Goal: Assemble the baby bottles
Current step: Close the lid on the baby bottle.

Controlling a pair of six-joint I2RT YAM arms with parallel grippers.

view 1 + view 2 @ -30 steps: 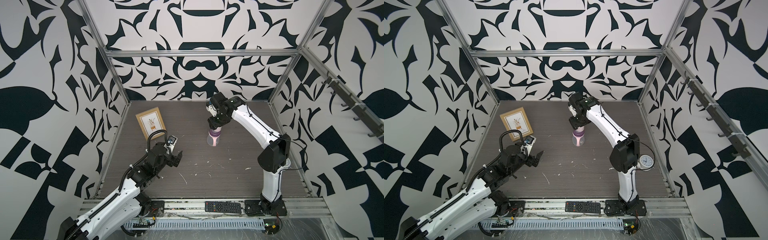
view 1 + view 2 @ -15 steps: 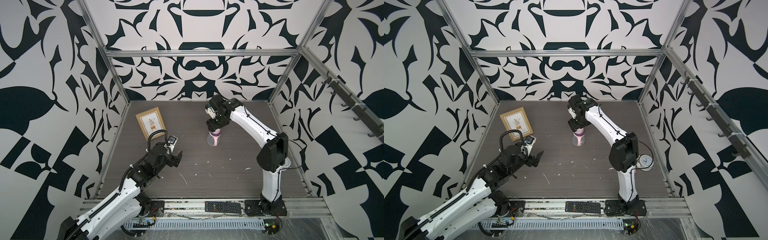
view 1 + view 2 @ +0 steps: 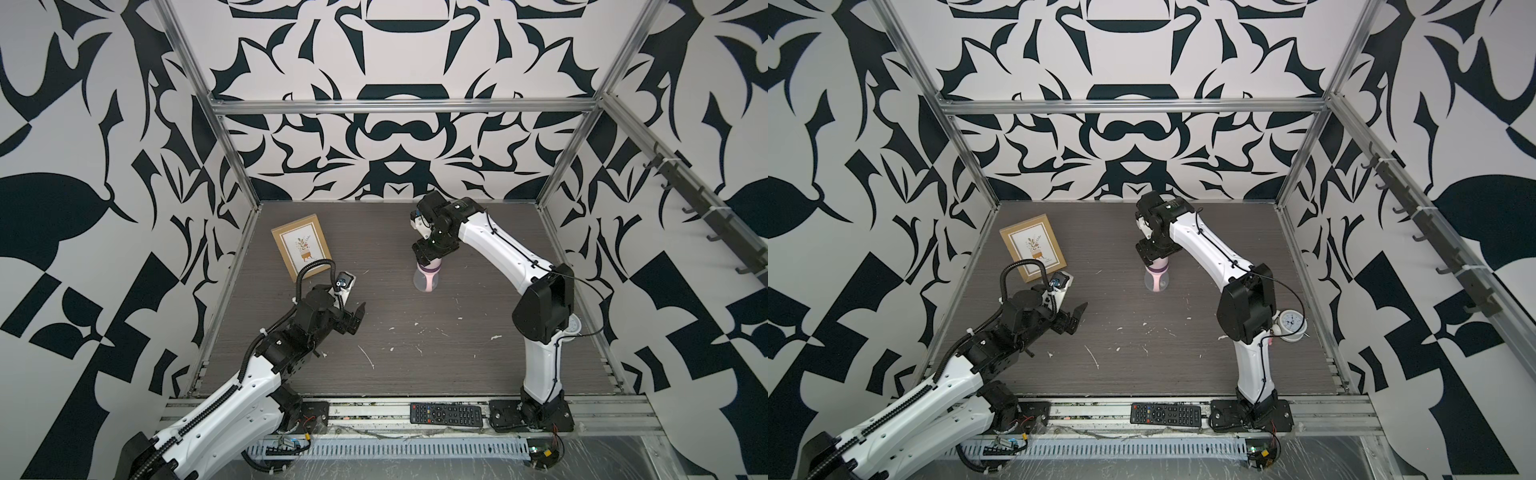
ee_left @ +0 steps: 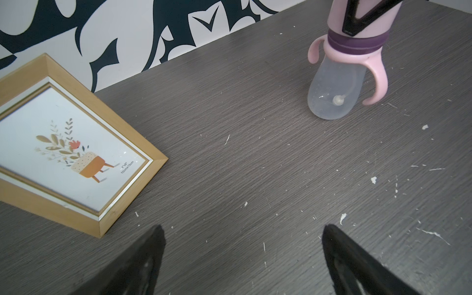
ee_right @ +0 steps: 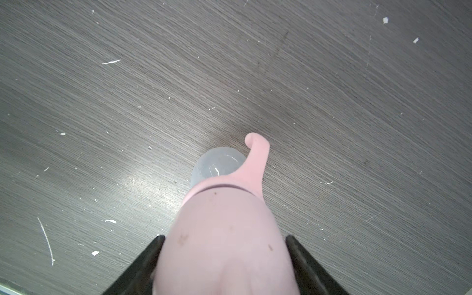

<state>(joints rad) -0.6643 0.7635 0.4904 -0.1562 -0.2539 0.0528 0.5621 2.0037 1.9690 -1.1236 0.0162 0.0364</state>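
Grey table (image 3: 415,353): bottle (image 3: 427,280), picture frame (image 3: 302,245)

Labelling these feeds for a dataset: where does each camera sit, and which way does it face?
Top views: high over the front edge, looking down at the table; both arms show.
Left wrist: low, facing the picture frame and baby bottle; left fingers show.
Right wrist: looking down over the pink cap; right fingers flank it.
Shared: the baby bottle, everywhere.

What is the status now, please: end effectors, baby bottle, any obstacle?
Left end effector open, empty. Right end effector astride pink cap, grip unclear. Baby bottle standing, assembled. Picture frame apart, no obstacle.
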